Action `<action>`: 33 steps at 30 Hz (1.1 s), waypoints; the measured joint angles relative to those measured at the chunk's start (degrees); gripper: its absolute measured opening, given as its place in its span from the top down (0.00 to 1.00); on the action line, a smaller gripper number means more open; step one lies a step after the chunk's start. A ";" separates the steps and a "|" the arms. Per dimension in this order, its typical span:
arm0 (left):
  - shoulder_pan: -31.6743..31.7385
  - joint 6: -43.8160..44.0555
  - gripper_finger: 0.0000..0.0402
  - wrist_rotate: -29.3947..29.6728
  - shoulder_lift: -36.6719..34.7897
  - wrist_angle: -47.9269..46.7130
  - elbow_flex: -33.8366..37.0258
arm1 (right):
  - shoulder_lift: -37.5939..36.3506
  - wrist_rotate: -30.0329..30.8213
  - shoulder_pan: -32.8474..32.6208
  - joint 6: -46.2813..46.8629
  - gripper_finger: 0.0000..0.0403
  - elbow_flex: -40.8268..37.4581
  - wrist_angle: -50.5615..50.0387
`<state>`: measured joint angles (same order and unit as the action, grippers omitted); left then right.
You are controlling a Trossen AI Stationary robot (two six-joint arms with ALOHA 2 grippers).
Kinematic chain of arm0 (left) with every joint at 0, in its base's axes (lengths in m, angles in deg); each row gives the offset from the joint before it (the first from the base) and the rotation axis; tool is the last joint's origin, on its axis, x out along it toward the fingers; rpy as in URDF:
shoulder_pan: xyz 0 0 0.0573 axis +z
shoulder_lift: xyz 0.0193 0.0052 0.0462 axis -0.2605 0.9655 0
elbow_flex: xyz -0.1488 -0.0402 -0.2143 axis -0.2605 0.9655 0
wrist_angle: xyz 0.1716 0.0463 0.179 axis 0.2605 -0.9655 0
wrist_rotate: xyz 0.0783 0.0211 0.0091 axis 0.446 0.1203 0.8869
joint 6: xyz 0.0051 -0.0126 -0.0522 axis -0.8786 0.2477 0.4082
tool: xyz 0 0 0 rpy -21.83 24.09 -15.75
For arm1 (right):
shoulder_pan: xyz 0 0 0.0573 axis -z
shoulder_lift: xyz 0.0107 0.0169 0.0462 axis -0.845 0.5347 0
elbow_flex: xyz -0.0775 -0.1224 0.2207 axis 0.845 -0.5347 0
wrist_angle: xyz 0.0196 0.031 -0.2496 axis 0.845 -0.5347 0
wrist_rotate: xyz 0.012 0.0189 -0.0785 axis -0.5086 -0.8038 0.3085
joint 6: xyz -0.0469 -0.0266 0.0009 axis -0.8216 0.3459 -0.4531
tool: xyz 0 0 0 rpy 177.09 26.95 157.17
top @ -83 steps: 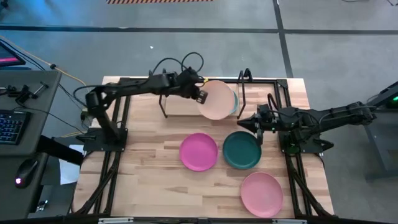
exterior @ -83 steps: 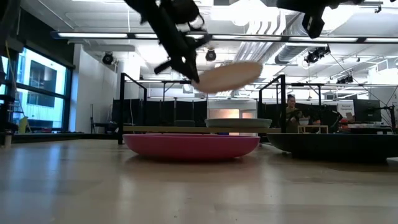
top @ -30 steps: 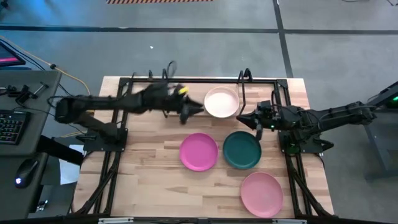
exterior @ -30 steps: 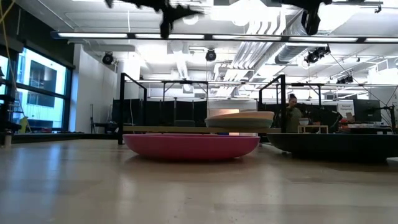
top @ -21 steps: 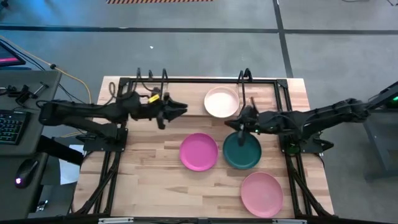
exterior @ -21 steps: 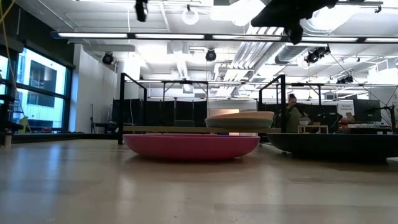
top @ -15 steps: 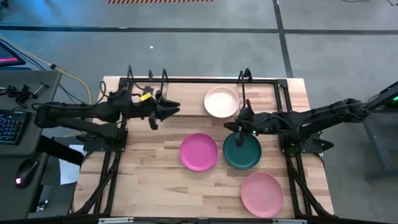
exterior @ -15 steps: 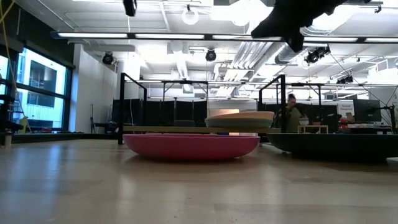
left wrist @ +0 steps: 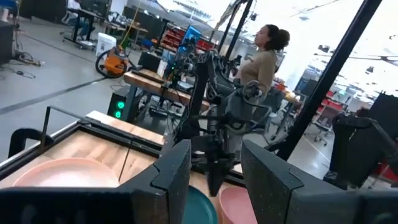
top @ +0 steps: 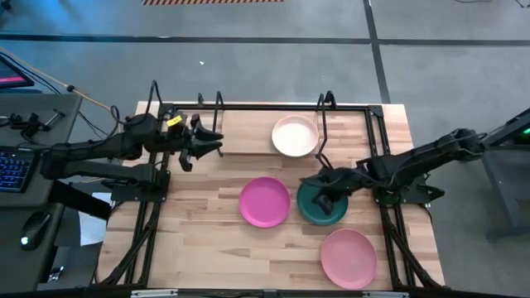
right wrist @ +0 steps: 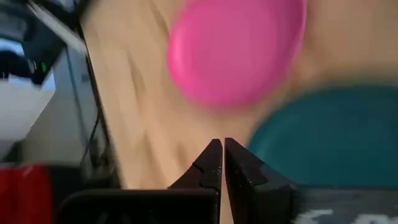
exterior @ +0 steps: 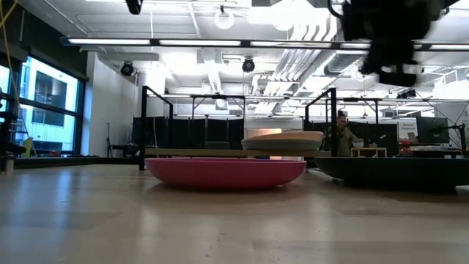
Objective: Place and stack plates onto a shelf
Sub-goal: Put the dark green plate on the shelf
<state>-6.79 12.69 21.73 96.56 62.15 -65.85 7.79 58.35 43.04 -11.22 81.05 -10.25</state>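
My right gripper point(top: 321, 201): fingers nearly together, empty, over the dark green plate point(top: 333, 207) mid-tabletop. My left gripper point(top: 195, 146): fingers apart, empty, near the tabletop's left edge. Cream plate point(top: 295, 136): on the shelf point(top: 248, 142), right end. Magenta plate point(top: 264, 201), light pink plate point(top: 349, 258): on the tabletop point(top: 207, 232).

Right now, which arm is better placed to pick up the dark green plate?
Probably the right: its tool hovers over the dark green plate, fingers nearly shut. The left tool is open, far away near the shelf's left end.
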 joint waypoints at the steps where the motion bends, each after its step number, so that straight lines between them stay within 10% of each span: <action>1: -0.01 -0.05 0.68 -0.22 -0.31 -0.68 0.00 | 0.00 -2.54 -0.55 3.22 1.00 0.00 -1.97; 12: -0.01 0.08 0.68 -0.33 -0.14 -1.86 0.00 | -0.64 -7.09 -5.71 19.27 0.93 -2.49 -27.27; 22: -0.01 0.96 0.68 2.04 -0.16 -1.74 -0.02 | -7.89 0.57 -6.51 31.81 0.59 -15.07 -18.62; 33: -0.01 3.03 0.68 2.30 0.04 -1.74 -0.04 | -8.48 8.55 -6.51 41.26 0.55 -20.44 -12.14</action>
<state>-6.80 15.72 24.03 96.60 60.42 -65.89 -0.70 66.89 36.53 30.05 60.61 -22.39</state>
